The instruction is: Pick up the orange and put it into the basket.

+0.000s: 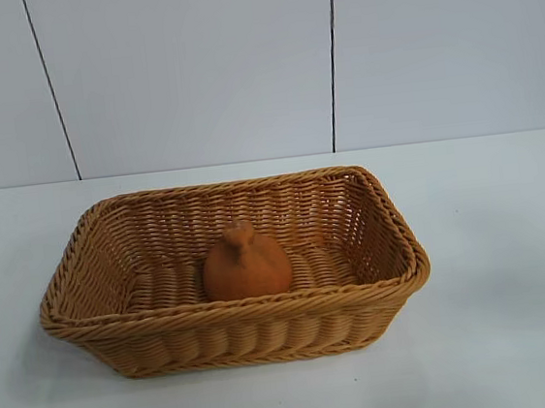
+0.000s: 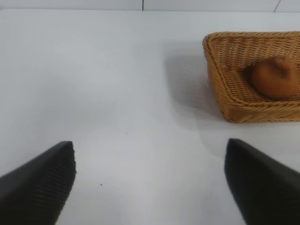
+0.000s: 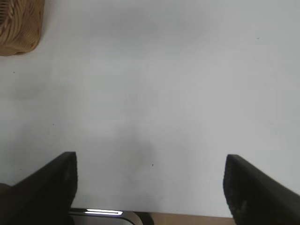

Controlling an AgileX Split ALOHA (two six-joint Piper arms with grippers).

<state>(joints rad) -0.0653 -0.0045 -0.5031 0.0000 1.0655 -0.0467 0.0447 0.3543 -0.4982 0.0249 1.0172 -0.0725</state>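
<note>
The brownish-orange orange [image 1: 246,262] with a knobby top lies inside the tan wicker basket [image 1: 118,308] in the middle of the white table, near the basket's front wall. The left wrist view shows the orange [image 2: 275,78] in the basket [image 2: 220,79] some way off. My left gripper [image 2: 150,180] is open and empty over bare table, apart from the basket. My right gripper [image 3: 150,183] is open and empty near the table's edge; a corner of the basket [image 3: 21,28] shows far off. Neither gripper shows in the exterior view.
The white table [image 1: 518,315] spreads around the basket on all sides. A grey panelled wall [image 1: 190,66] stands behind it. The table's edge [image 3: 187,218] shows close to the right gripper.
</note>
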